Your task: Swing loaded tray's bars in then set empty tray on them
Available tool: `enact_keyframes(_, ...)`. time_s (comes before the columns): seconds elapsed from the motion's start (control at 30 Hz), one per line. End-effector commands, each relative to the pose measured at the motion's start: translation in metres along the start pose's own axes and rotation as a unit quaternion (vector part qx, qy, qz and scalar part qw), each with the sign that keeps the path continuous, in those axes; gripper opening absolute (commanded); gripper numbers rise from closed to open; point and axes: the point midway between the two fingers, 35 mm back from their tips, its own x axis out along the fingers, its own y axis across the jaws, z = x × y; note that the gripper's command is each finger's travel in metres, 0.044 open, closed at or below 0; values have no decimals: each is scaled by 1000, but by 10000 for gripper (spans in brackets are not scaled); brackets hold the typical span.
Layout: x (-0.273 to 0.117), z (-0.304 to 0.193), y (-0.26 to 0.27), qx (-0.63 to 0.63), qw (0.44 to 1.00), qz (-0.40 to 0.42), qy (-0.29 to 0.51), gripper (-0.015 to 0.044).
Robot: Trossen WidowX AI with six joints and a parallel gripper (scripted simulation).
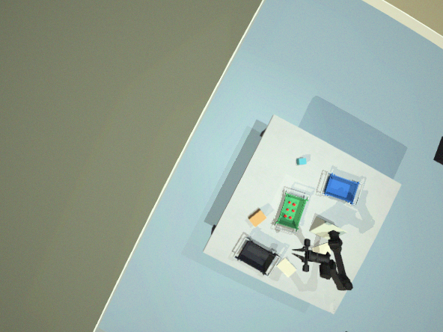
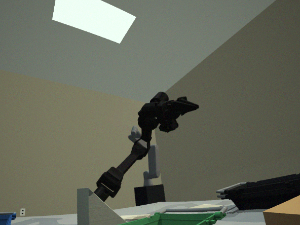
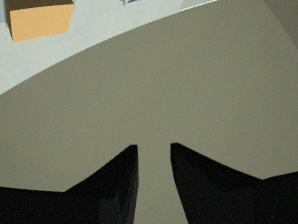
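Note:
The green tray (image 1: 294, 223) (image 2: 175, 219) stands near the table's middle with several small red blocks (image 1: 289, 202) inside. Its wire bars stand out over its two ends; one bar (image 2: 192, 210) shows plainly in the exterior view. A black tray (image 1: 257, 256) (image 2: 266, 195) and a blue tray (image 1: 341, 188) (image 2: 7, 217) look empty, their bars also out. My gripper (image 1: 294, 253) (image 2: 197, 106) (image 3: 154, 151) is high above the table, pointing sideways, between the black tray and the arm. Its fingers are partly open with a narrow gap and nothing between them.
An orange block (image 1: 257, 217) (image 2: 286, 210) (image 3: 40, 21) lies between the green and black trays. A pale wedge (image 1: 326, 229) (image 2: 101, 210) stands beside the green tray. A cyan block (image 1: 301, 161) lies toward the far corner. A cream pad (image 1: 286, 267) lies beside the black tray.

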Motion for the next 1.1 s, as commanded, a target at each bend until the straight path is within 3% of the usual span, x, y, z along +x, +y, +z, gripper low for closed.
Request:
enact_keyframes(0.0,41,32,58,390,909,142,-47,89)
enact_keyframes(0.27,59,88,106,680,660,320,-19,89)
enact_keyframes(0.47,55,139,130,796,402,448,67,89)
enact_keyframes(0.63,43,180,138,809,169,533,181,89)
enact_keyframes(0.7,41,185,138,805,142,541,197,89)
enact_keyframes(1.07,41,185,138,805,142,541,197,89)
